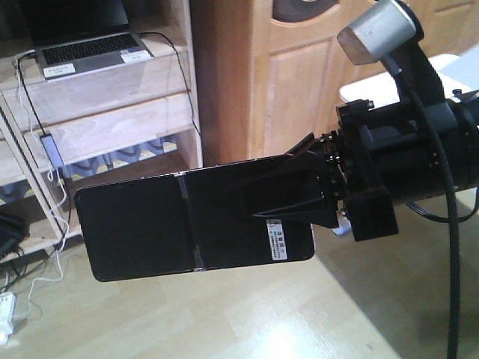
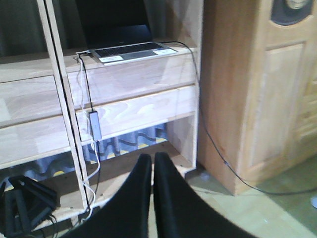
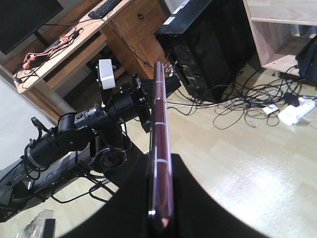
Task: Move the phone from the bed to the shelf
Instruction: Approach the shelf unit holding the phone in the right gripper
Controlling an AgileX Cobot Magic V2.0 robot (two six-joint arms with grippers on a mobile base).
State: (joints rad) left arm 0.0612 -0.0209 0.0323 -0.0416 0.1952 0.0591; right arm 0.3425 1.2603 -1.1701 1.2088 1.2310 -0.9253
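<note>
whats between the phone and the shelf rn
Nothing shows there: in the exterior front-facing view the phone, clamped in the right gripper, hangs in open air before the shelf, over bare wood floor.

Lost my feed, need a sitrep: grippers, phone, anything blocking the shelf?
Right gripper shut on phone, held midair short of shelf. Left gripper shut, empty. Laptop on top board, cables hanging down front.

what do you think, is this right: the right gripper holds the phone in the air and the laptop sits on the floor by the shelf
The laptop's place is wrong: the laptop sits on an upper board of the shelf. The rest stands: the right gripper does hold the phone in the air. The exterior front-facing view shows it.
</note>
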